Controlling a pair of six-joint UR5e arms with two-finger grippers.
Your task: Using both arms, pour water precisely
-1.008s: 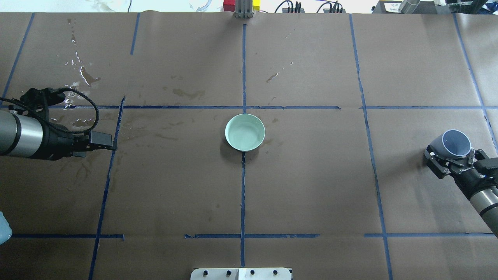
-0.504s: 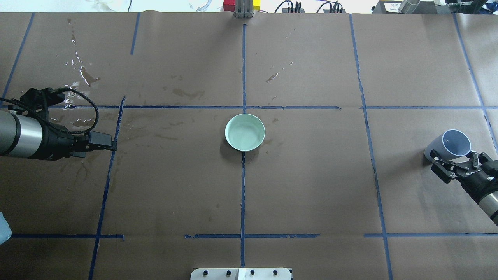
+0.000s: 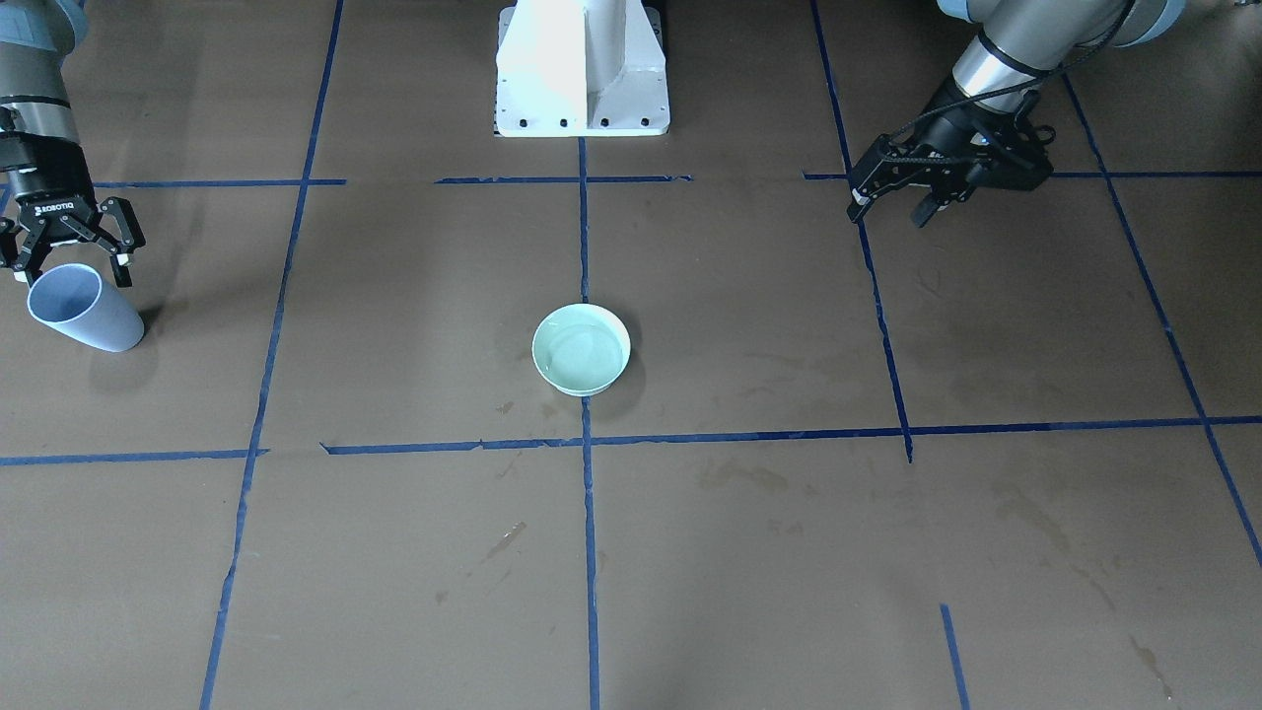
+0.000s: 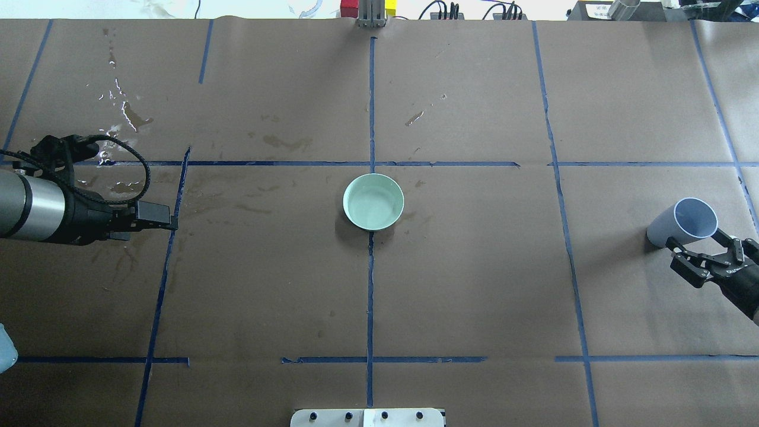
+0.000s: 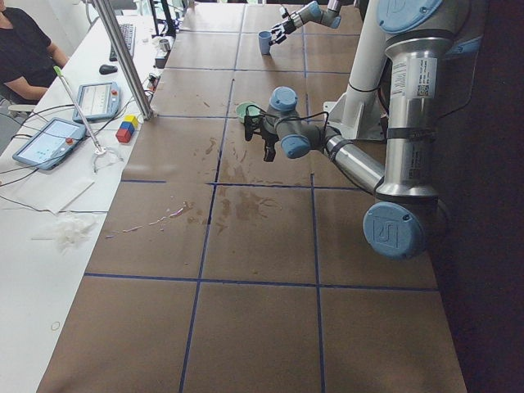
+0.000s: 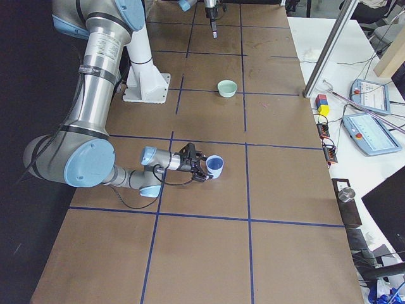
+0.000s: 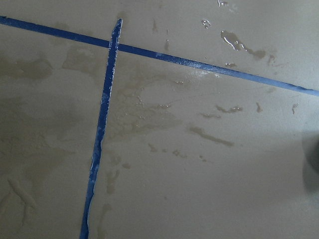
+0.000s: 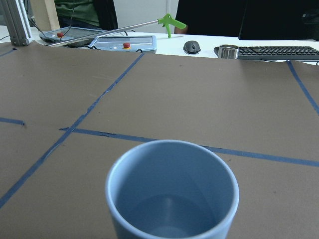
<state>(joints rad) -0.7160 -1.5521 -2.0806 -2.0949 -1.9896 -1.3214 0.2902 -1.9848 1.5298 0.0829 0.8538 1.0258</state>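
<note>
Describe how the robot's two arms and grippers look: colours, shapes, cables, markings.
The left arm and right arm are round silver-grey metal tubes with light-blue joint caps. A black cable loops at the left wrist. The left gripper and right gripper are black and two-fingered. The right one shows jointed finger links and white ROBOTIQ lettering.

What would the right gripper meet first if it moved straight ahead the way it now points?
The blue cup. The right gripper is open, and the cup sits directly ahead of it, centred in the right wrist view. How small the gap is, I cannot tell.
</note>
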